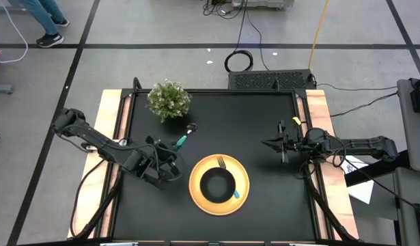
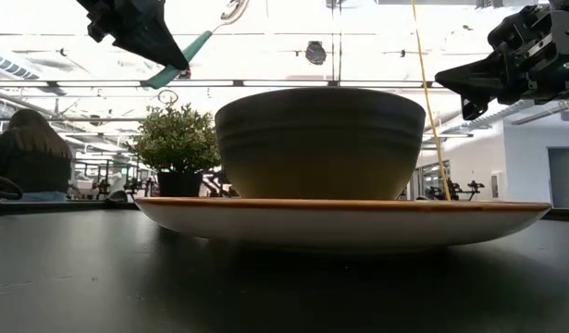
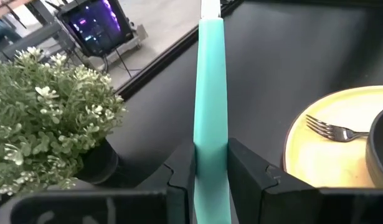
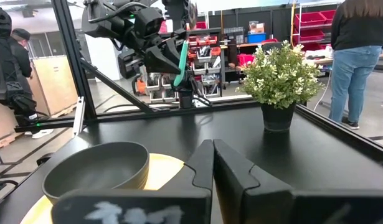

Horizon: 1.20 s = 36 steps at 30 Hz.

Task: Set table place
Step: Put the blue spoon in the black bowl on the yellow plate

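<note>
My left gripper (image 1: pixel 173 148) hovers over the table's left half, shut on a spoon (image 1: pixel 185 137) that has a teal handle (image 3: pixel 210 93) and a metal bowl end (image 2: pixel 233 9). To the right of it a yellow plate (image 1: pixel 196 179) lies flat on the black table (image 1: pixel 264 123). A black bowl (image 1: pixel 218 184) stands on the plate, and a fork (image 3: pixel 331 130) lies there with its tines near the far rim. My right gripper (image 4: pixel 213 163) hangs shut over the table's right side, touching nothing. My left gripper pinches the spoon's teal handle (image 3: pixel 210 158) between its two fingers (image 3: pixel 247 168), toward the handle's free end. The spoon runs out ahead along the fingers. It is lifted clear of the table and slants upward, its metal end highest (image 2: pixel 230 11).
A bushy green potted plant (image 1: pixel 169 100) stands at the table's far left, close beside the left gripper. Pale wooden strips (image 1: pixel 108 123) edge the table's left and right sides. People stand in the room beyond the table (image 4: pixel 359 56).
</note>
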Available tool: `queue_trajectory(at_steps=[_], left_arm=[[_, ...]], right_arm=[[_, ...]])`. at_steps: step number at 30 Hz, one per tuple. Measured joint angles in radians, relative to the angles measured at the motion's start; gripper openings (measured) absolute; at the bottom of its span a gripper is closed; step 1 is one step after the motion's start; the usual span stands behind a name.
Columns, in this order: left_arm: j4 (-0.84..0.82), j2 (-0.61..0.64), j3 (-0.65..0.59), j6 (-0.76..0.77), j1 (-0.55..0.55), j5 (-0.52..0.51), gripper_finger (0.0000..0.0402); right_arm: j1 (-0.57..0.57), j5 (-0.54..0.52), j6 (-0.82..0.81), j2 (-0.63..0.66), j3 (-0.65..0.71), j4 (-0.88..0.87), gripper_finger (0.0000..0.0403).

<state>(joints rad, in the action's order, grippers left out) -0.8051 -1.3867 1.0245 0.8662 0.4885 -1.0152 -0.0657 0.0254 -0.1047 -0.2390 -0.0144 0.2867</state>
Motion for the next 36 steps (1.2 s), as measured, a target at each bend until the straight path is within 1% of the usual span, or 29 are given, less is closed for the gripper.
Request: queue_trajectory(at_steps=[16,19,22,25,29,33,36], left_arm=[[-0.003,0.0,-0.001,-0.095,0.011,-0.016,0.0069],[0.005,0.0,-0.002,-0.167,0.023,-0.023,0.0069],[0.076,0.005,-0.002,-0.298,0.044,-0.027,0.0069],[0.154,0.023,-0.002,-0.417,0.058,0.009,0.0069],[0.246,0.068,-0.002,-0.494,0.075,0.028,0.0069],[0.282,0.124,-0.002,-0.56,0.105,0.051,0.0069],[0.285,0.16,-0.002,-0.612,0.112,0.14,0.0069]], right_arm=[[0.0,0.0,0.0,0.0,0.0,0.0,0.0],[0.0,0.0,-0.007,0.0,0.0,0.0,0.0],[0.0,0.0,-0.007,0.0,0.0,0.0,0.0],[0.0,0.0,-0.007,0.0,0.0,0.0,0.0],[0.0,0.0,-0.007,0.0,0.0,0.0,0.0],[0.0,0.001,-0.007,0.0,0.0,-0.001,0.0],[0.0,0.001,-0.007,0.0,0.0,-0.002,0.0]])
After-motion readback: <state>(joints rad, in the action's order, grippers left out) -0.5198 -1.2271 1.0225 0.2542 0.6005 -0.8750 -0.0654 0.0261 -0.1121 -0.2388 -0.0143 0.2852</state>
